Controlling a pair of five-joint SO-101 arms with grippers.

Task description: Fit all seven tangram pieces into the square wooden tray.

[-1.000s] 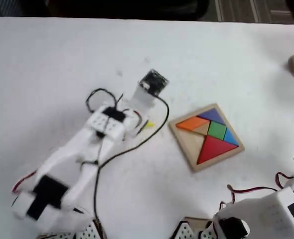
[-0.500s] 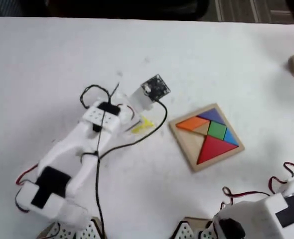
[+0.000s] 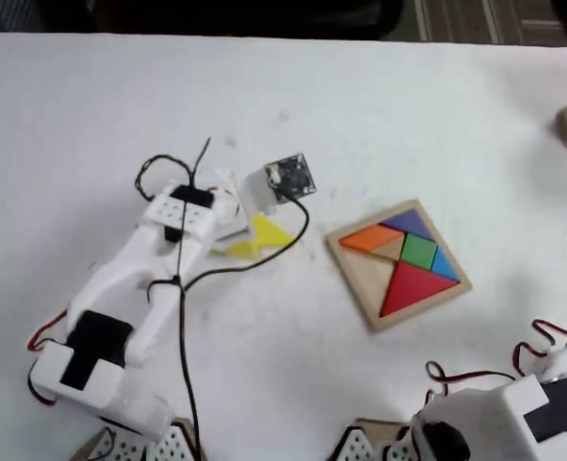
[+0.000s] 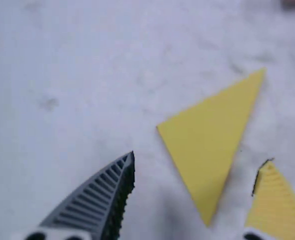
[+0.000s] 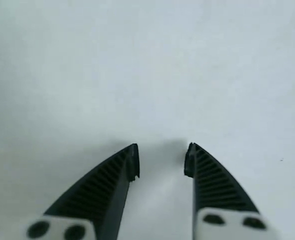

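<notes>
yellow triangle [image 3: 257, 235]: thin, flat, sharp-cornered, lying face down on the white table [image 3: 408, 106]. it is apart from the tray [image 3: 362, 273], on the left arm's side.

tray: square, wooden, set cornerwise. it holds orange, purple, green, blue and red pieces. bare wood shows along its lower left side.

left hand [image 4: 196, 165]: low over the table with its fingers spread wide and gripping nothing. the triangle lies between the two fingertips. the dark ribbed finger [image 4: 107, 200] stands clear of the triangle's edge, and the other finger sits just beside its long side. contact there cannot be told.

right hand [image 5: 161, 160]: at the near table edge, well apart from the tray, pointing down over bare table. it is part open and empty.
</notes>
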